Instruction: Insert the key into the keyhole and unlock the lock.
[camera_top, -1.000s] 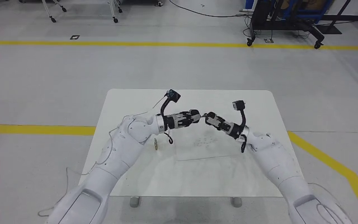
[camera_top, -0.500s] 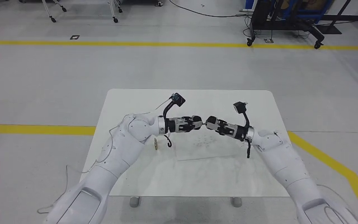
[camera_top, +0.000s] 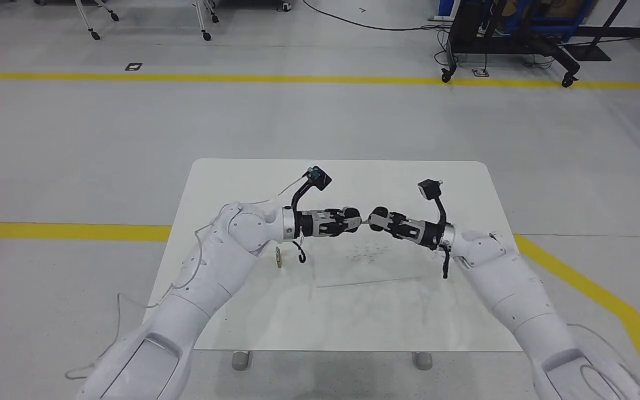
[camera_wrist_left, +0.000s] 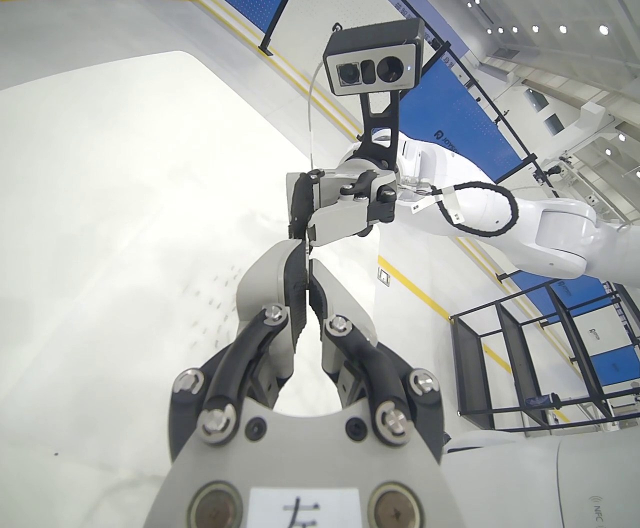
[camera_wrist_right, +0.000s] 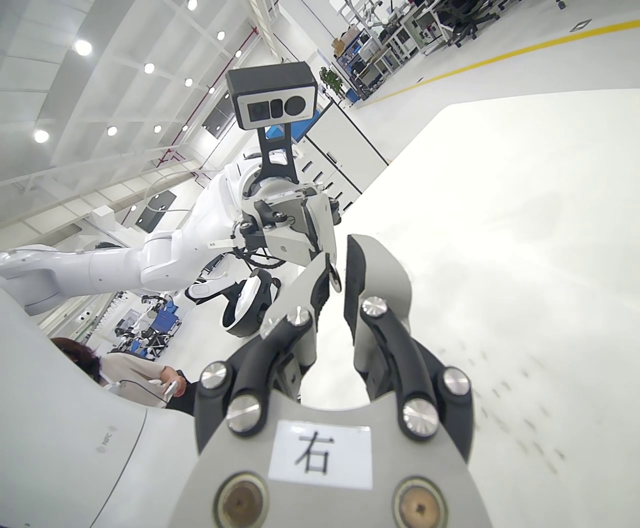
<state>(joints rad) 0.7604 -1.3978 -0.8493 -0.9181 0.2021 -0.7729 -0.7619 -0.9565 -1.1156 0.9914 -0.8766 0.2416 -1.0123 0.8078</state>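
Observation:
My two grippers meet tip to tip above the middle of the white table (camera_top: 400, 310). My left gripper (camera_wrist_left: 306, 272) is shut on the thin blade of the key (camera_wrist_left: 306, 252); from above it shows at the left gripper (camera_top: 355, 217). The key's small round silver head (camera_wrist_right: 334, 278) lies in the narrow gap of my right gripper (camera_wrist_right: 336, 270), against one pad, and that gripper looks slightly open. The top view has the right gripper (camera_top: 373, 216) facing the left one. A small brass lock (camera_top: 277, 258) lies on the table under the left forearm.
A patch of faint scuff marks (camera_top: 365, 255) lies on the tabletop below the grippers. The table's far edge (camera_top: 340, 161) and near edge (camera_top: 350, 349) are both well away from them. A black frame cart (camera_top: 510, 40) stands on the floor far behind.
Both grippers shifted together a little toward the table's near side and both wrists turned. They stay tip to tip, and the lock has not moved.

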